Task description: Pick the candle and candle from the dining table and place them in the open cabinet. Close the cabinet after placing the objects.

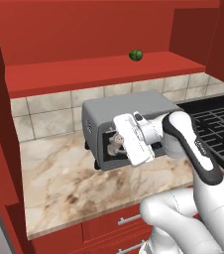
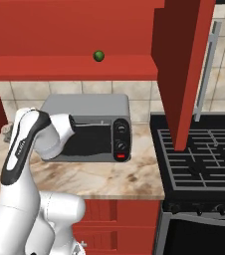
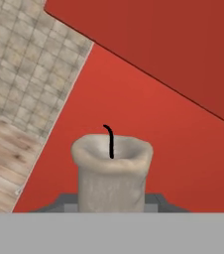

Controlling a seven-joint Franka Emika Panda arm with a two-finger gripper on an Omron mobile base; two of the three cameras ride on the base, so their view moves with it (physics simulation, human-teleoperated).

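Nearest the hand camera stands the pale candle (image 3: 112, 171), its black wick upright, clamped low in the gripper (image 3: 112, 198), whose jaws are pressed against its sides. From the left base view the gripper (image 1: 118, 144) hangs in front of the grey toaster oven (image 1: 126, 111), above the marble counter (image 1: 59, 183) and well below the open cabinet (image 1: 99, 72), whose red floor already carries a small green round thing (image 1: 136, 55), too small to name with certainty. The step in hand appears to be carrying this candle up to that shelf. To do it well, the arm should rise clear of the oven's top before reaching in, keep the candle upright, and steer wide of the open cabinet door (image 2: 184, 69) hanging beside the stove (image 2: 204, 154). Set the base flat on the shelf, apart from the green thing, then release.
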